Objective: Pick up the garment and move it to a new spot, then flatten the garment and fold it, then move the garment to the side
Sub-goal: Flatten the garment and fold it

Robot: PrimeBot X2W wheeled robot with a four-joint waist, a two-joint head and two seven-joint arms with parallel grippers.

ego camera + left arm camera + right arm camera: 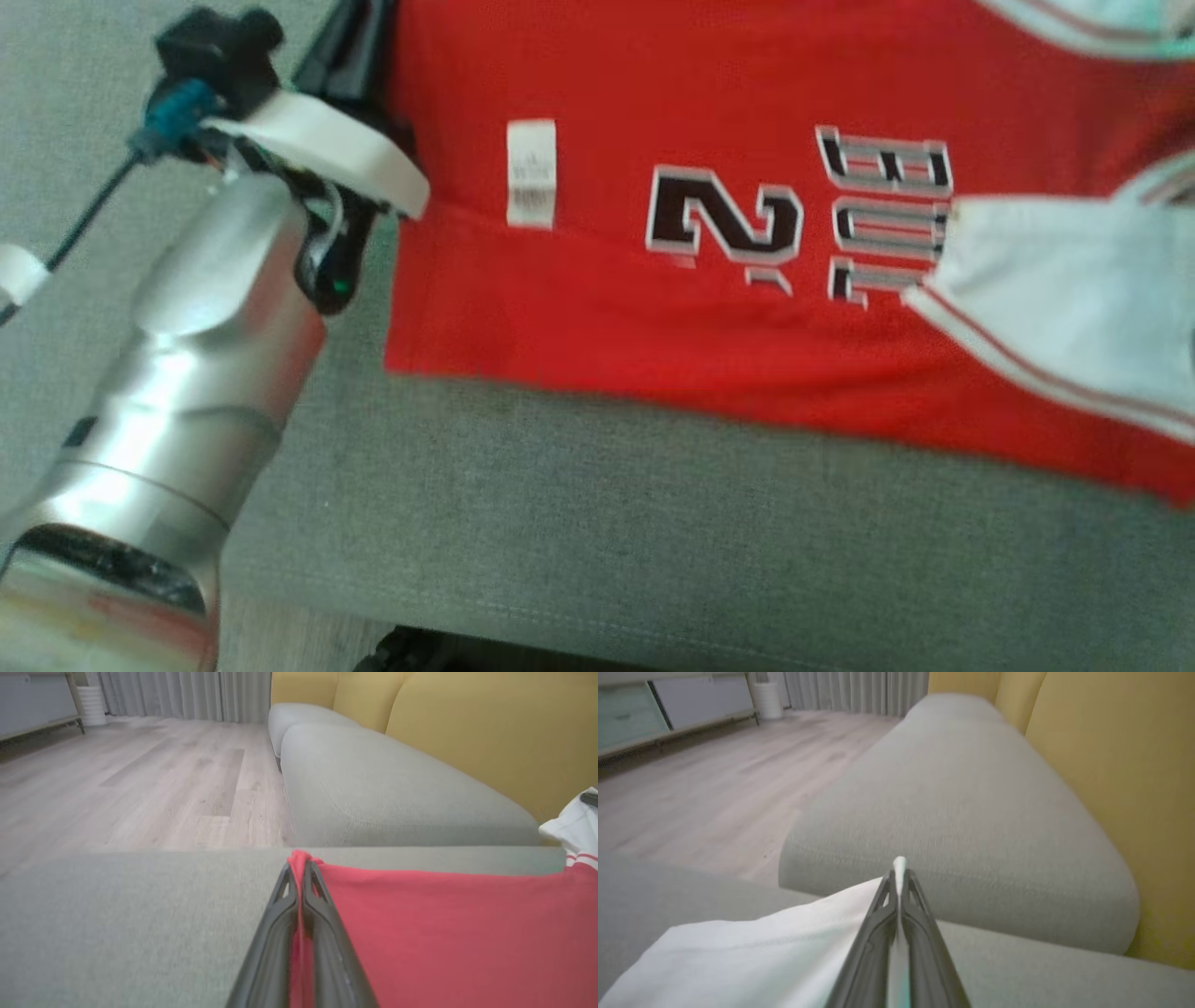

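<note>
The garment (pixel 653 308) is a red jersey with a black "2", striped letters and a white label, spread across the grey sofa seat (pixel 653 523). Its white sleeve (pixel 1074 299) lies folded over the red body at the right. My left gripper (pixel 299 877) is shut on the red edge of the garment (pixel 444 933), with fabric pinched between its dark fingers. In the head view the left arm's silver forearm (pixel 205 355) reaches up to the garment's left edge. My right gripper (pixel 899 877) is shut on a fold of the white sleeve (pixel 761 947).
A second grey cushion (pixel 373 788) continues beyond the garment, with a yellow backrest (pixel 467 732) behind it. Wooden floor (pixel 140 779) runs alongside the sofa's front edge. A low cabinet (pixel 668 714) and grey curtains (pixel 854 690) stand far off.
</note>
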